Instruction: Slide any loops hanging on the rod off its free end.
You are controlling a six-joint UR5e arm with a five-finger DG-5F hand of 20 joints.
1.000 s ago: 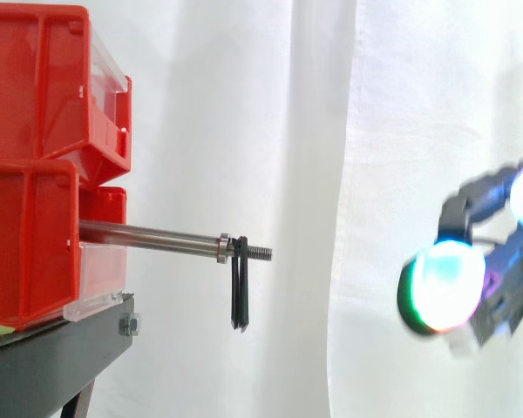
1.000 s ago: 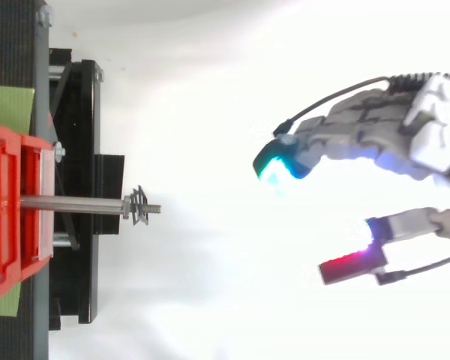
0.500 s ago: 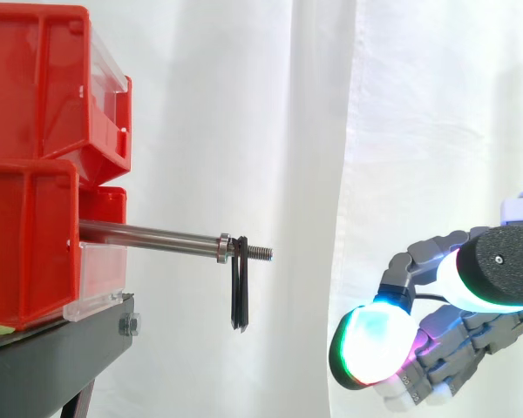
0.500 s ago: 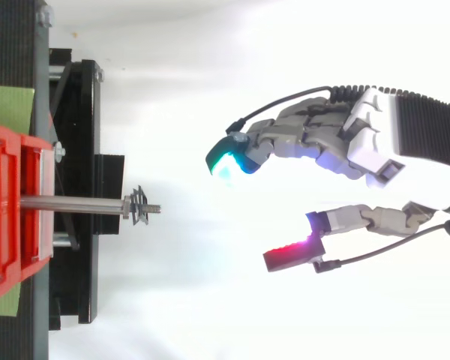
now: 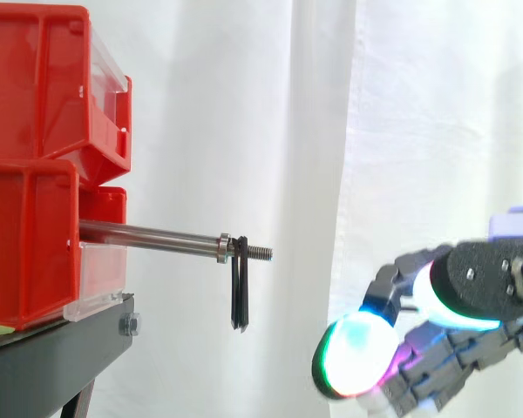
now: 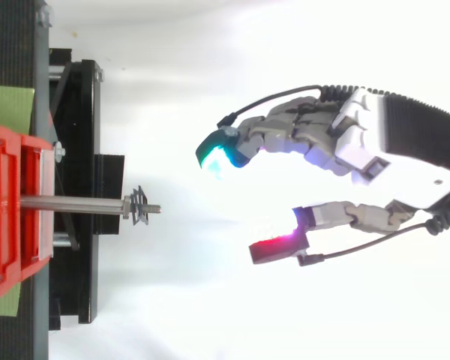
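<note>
Stood by the rig: the thin round steel rod (image 5: 148, 233) stuck out level from the stacked red plastic bins (image 5: 35, 157), pointing toward the robot's side. The bins sat on a black metal stand (image 5: 52, 361), with a white curtain (image 5: 288, 104) behind. The rod's free end was a short threaded tip (image 5: 260, 252), bare. Just inboard of the thread sat a small metal collar (image 5: 223, 247). The thin black loops (image 5: 239, 296) hung right against the collar's outer face, dangling straight down below the rod. From above they read as a small spiky black bundle across the rod; couldn't tell how many. Loops not off yet. The grey multi-finger robot hand (image 6: 360, 139) was out in free air, well apart from the threaded tip, fingers aimed at the bins. Fingers were gently bent, not closed, with the thumb spread wide of them and nothing held. The leading fingertip pad (image 6: 214, 156) glowed green-cyan, the thumb pad (image 6: 276, 247) red. In the side view the nearest pad (image 5: 353, 355) glowed white-cyan with a green rim and sat lower than the loops' bottom ends. From above, the rod's line ran into the gap between fingers and thumb. The hand wasn't touching the rod or the loops.
</note>
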